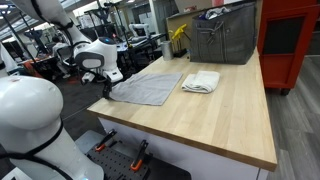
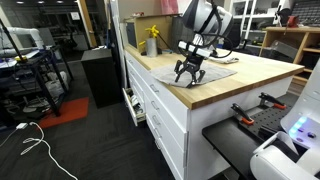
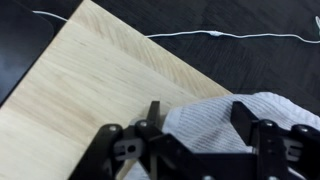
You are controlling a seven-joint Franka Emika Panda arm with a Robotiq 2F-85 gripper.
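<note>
Workshop room, light wooden butcher-block table (image 1: 230,120). Flat grey fabric cloth (image 1: 148,88) lies near the table's front edge, seen in both exterior views. Jaws stand wide apart, pointing down, straddling the cloth's corner by the table edge and gripping nothing; contact with the cloth cannot be told. Folded cream towel (image 1: 202,82) lies just beside the cloth. Grey fabric bag (image 1: 222,40) stands at the back, well apart.

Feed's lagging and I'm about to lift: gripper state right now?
Gripper: open, jaws spread over the corner of the grey cloth, holding nothing.
</note>
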